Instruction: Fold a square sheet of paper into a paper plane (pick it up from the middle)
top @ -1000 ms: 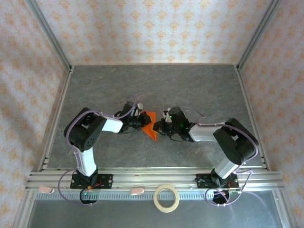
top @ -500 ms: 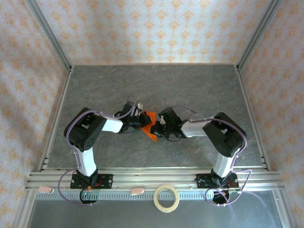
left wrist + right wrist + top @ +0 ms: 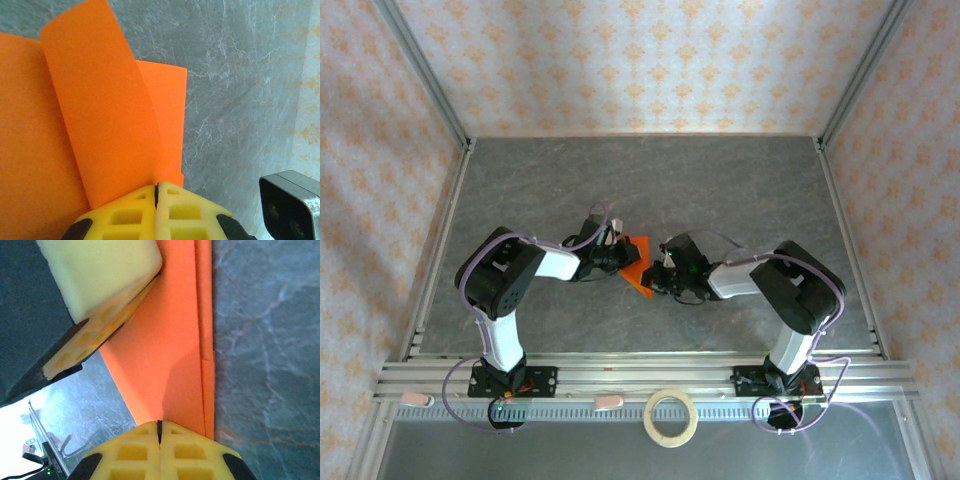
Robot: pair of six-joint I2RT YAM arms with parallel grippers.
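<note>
**Right arm lowered to the paper; left gripper pinched on it, right one pressing on top**

Compared with a second earlier, the right arm is seen to have been lowered, so that the right gripper [image 3: 655, 280] now meets the near right edge of the paper plane [image 3: 638, 268]. The left gripper [image 3: 623, 258] is found where it was, at the paper's left side. The paper itself has hardly shifted.

In the left wrist view, the left gripper [image 3: 156, 187] is shown with its pads pressed together on the base of a raised flap of the paper plane [image 3: 100, 125]. In the right wrist view, the right gripper [image 3: 159, 424] is likewise closed, with its tips pressing on top of the paper plane [image 3: 175, 340].

The paper is thus judged to be held by the left gripper and pressed down by the right, as a further crease would require.

The paper is bright orange, already folded narrow, with layered edges along one side and one flap standing curved. It lies between the grippers at mid-table. A tape ring [image 3: 671, 417] rests well apart on the near rail.
</note>
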